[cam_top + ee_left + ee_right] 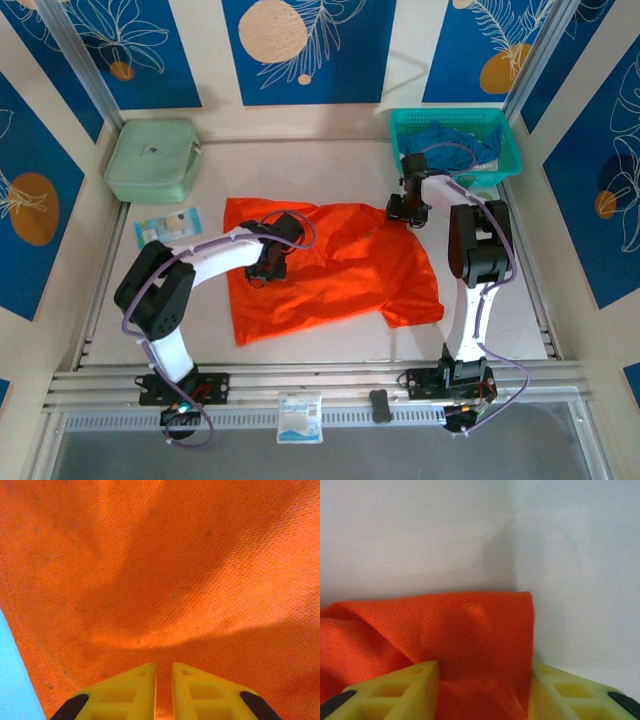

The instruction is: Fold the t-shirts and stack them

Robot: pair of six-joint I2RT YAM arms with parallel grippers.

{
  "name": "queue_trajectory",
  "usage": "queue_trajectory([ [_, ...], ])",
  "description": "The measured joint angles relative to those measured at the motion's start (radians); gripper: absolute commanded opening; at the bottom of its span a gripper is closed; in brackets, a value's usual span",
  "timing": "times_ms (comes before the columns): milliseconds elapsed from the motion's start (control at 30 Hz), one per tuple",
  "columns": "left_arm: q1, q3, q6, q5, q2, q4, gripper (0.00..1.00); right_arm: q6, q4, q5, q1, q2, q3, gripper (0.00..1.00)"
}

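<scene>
Orange t-shirt (pixel 340 270): is lying spread on the table (pixel 300 170), reaching from the right pincer toward the left pincer and the near edge. It is wider across than deep and rumpled, not yet folded.

Left pincer (pixel 268 262): is sitting down on the cloth, with shirt showing on every side of it. In the left wrist view (pixel 164 672) the fingers are standing narrow, a thin slit between them. Cannot tell whether cloth is being pinched.

Right pincer (pixel 408 212): is sitting at the shirt's far right corner. In the right wrist view (pixel 485 680) it is standing wide, straddling a raised fold of the orange cloth (pixel 420 625). The fold is filling the gap, with bare table just beyond it.

Dark blue t-shirt (pixel 450 140): is lying bunched in the teal basket (pixel 398 128), just beyond the right pincer.

Key relation (judgement): the right arm is nearer the corner, and the shirt's body is running away from it toward the left pincer. A fold would be carrying that corner across that way.

Risk (judgement): if the right pincer is closing shallow, the fold may slip out.
</scene>
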Motion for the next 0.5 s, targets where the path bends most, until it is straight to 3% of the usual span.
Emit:
queue_trajectory([
  [233, 0.001, -0.009, -0.002, -0.015, 0.001, 0.0, 0.17, 0.0, -0.036, 0.003, 0.016, 0.036, 0.027, 0.0],
  [500, 0.029, -0.031, 0.002, -0.039, 0.0, -0.002, 0.17, -0.018, -0.066, 0.023, 0.04, 0.004, 0.034, 0.0],
])
